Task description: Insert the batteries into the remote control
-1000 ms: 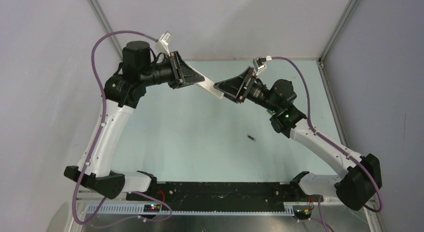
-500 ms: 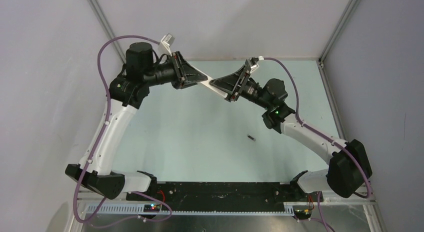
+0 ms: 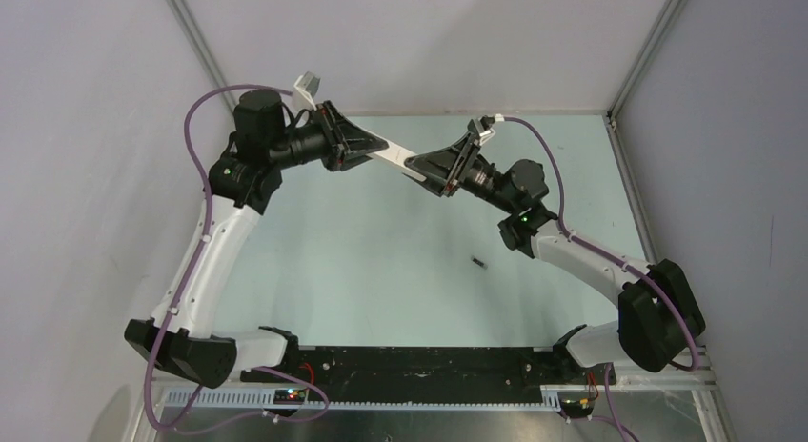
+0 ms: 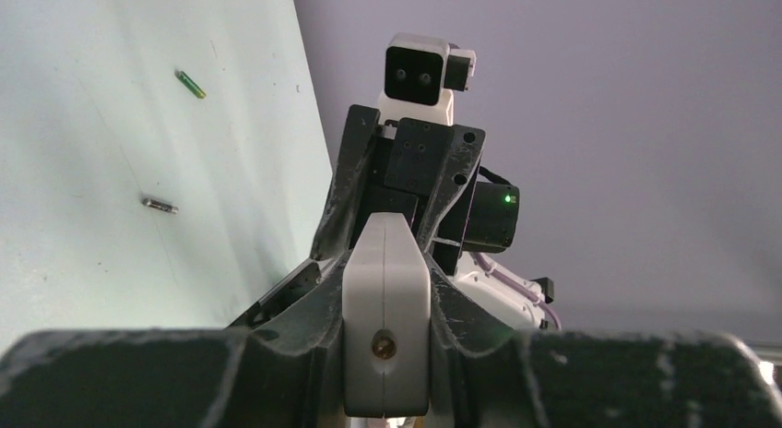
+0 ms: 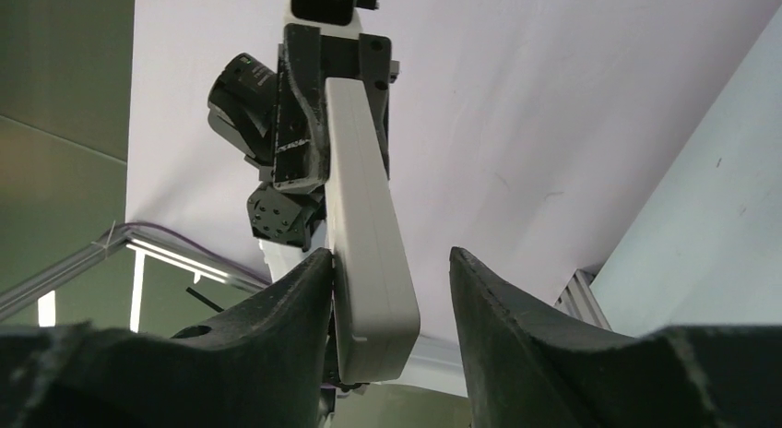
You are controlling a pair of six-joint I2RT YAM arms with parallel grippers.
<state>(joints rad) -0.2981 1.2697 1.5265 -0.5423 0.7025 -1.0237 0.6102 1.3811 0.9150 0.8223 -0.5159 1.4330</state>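
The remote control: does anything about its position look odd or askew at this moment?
Nothing looks damaged. The remote control is up in the air, clamped by the left end effector. Its free end sits off-centre in the right end effector: touching one finger, a gap at the other. Both batteries lie loose on the table.

2 batteries lie on the open table (image 3: 362, 271).

Quick count here: one remote control (image 3: 395, 156), two batteries (image 4: 191, 84) (image 4: 159, 205) on the one counter (image 3: 362, 271), and two grippers, the left gripper (image 3: 379, 149) and the right gripper (image 5: 392, 290).
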